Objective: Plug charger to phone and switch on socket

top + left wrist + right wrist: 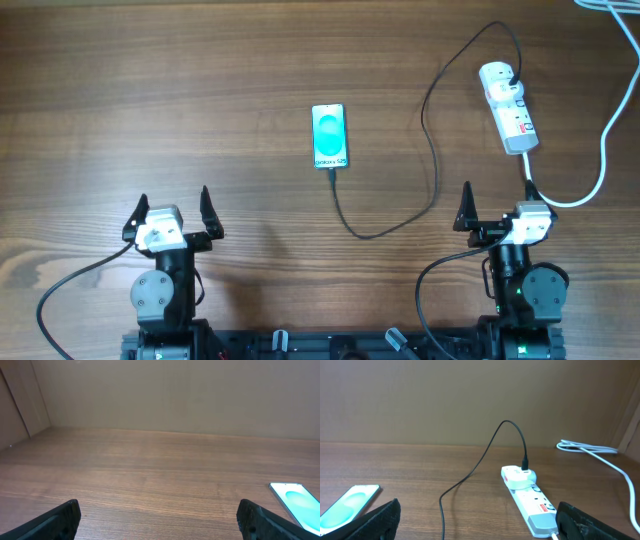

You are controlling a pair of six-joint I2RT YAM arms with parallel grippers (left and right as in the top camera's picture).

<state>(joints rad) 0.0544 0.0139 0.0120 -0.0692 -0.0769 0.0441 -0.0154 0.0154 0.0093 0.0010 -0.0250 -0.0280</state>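
From above, the phone (329, 136) lies face up mid-worktop (200, 90), its teal screen lit and the small print at its foot reading 'Galaxy S25'. The thin black charger (433, 150) loops from the phone's lower edge to a white plug (497, 76) on the socket (512, 118) at far right; whether its tip is seated I cannot tell. A thick white cord (603, 150) runs off the right edge. The left tool (173, 198) and right tool (497, 200) gape wide, empty, bare wood ahead of the left, the socket ahead of the right. The left wrist view shows parted fingers (60, 520) and the phone cut off at right. The right wrist view shows unreadable red marks on the socket, with the phone clipped at lower left.
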